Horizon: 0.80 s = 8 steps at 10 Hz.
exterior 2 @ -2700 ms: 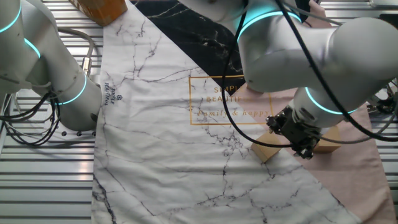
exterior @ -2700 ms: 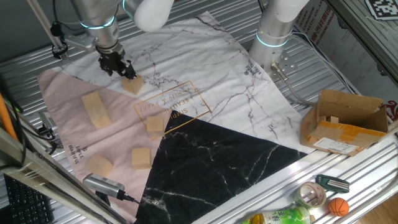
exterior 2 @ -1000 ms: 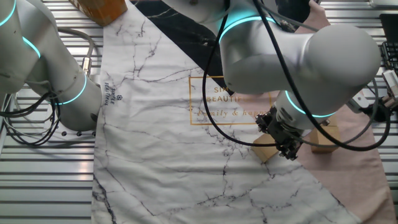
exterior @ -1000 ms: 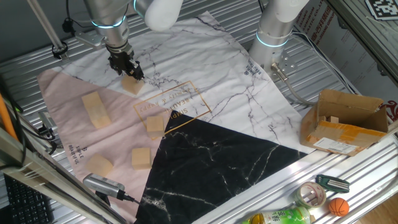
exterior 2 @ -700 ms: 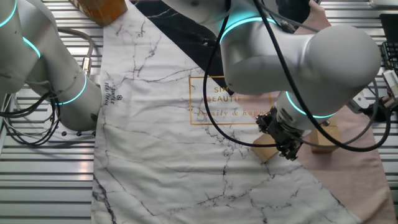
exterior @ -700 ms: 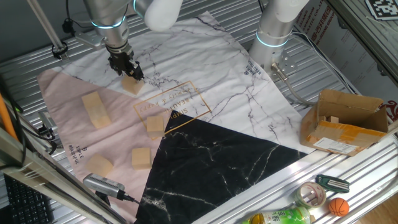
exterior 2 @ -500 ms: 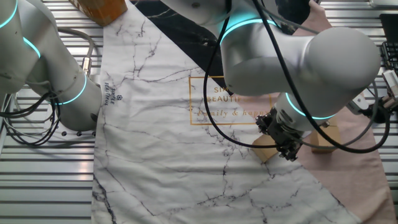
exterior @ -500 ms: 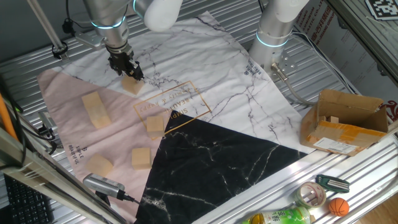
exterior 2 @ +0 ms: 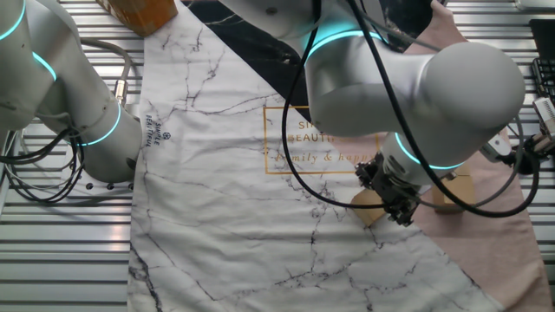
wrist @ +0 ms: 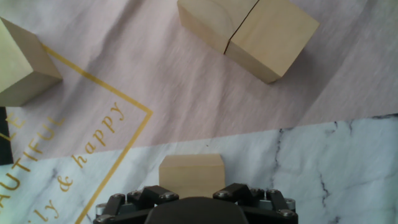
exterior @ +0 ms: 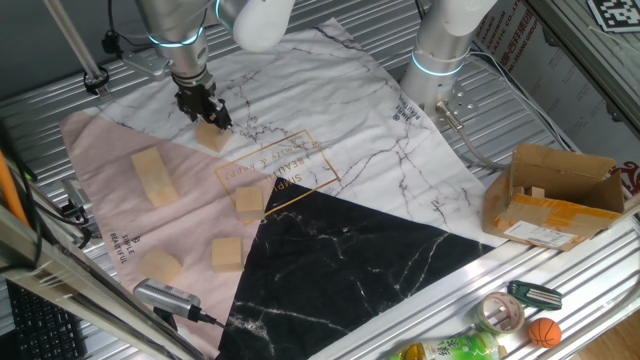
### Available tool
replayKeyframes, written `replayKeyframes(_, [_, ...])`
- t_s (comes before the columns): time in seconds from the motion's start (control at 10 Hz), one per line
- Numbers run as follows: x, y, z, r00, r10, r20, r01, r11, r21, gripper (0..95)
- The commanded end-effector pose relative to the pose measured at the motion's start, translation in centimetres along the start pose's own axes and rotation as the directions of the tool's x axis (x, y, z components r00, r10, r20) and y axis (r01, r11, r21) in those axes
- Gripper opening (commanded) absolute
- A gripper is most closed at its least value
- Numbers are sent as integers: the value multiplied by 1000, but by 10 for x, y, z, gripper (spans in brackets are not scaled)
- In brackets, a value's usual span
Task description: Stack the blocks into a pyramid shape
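Tilting low, claw [exterior: 205, 113] seemingly touching block [exterior: 213, 137].

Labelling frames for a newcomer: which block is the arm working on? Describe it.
Start at the printed cloth on the table, where its pink part meets the white marble part at the far left. A lone wooden block sits there on the marble side. Unlike the other blocks, it lies directly under the tool.

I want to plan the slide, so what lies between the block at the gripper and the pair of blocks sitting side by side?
In the hand view, only bare cloth separates the block at the gripper from the touching pair of blocks: white marble print, then plain pink. No object lies between them.
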State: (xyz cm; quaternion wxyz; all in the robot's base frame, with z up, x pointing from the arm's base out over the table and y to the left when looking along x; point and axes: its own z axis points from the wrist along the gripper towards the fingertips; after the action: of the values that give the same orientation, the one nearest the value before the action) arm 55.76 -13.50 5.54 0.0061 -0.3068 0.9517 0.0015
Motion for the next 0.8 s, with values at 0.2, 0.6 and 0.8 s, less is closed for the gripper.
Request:
replayKeyframes(0.2, [1, 1, 1, 1000, 1, -2, -1, 1000, -3, 760])
replayKeyframes(0.6, [0, 0, 2, 1000, 3, 0, -3, 1000, -4, 760])
replayKeyframes(0.8, [1, -1, 5, 1000, 2, 2, -2, 1000, -4, 760])
